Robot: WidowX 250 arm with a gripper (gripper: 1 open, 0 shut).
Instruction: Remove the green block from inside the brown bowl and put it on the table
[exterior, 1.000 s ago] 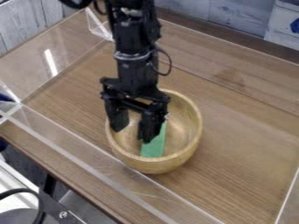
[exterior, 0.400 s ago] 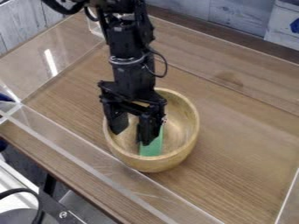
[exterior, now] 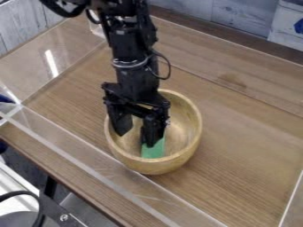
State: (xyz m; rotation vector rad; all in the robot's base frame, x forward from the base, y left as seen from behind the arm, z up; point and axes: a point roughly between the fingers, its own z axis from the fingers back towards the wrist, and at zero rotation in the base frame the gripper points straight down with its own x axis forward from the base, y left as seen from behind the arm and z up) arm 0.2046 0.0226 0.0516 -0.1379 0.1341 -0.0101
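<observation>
Wood-grain brown fills most of the view: the table [exterior: 249, 151], fenced by clear acrylic walls [exterior: 48, 146] along its near and left edges, with blurred pale boxes beyond its far edge. At the centre of the tabletop the black gripper [exterior: 134, 133] points almost straight down into the brown bowl [exterior: 190, 142], its two dark fingers [exterior: 119, 121] spread wide apart with open space between them and nothing pinched. One finger hangs toward the bowl's left inner wall, the other reaches lower, over the middle of the bowl. Just beneath and beside that lower finger lies the green block [exterior: 158, 150], a flat bright green bar resting inside the bowl, stretched along its floor and up the near inner side, toward the near edge of the table. Whether the finger tip actually touches the block cannot be made out; the two overlap in the picture, and part of the bar is hidden behind the finger. Above the fingers rises the black wrist and arm [exterior: 128, 44], standing nearly upright and leaning a little toward the far left corner of the table. Around the bowl the wood surface runs bare to the walls, and the bowl's thick pale rim is whole and visible on the right and near sides
</observation>
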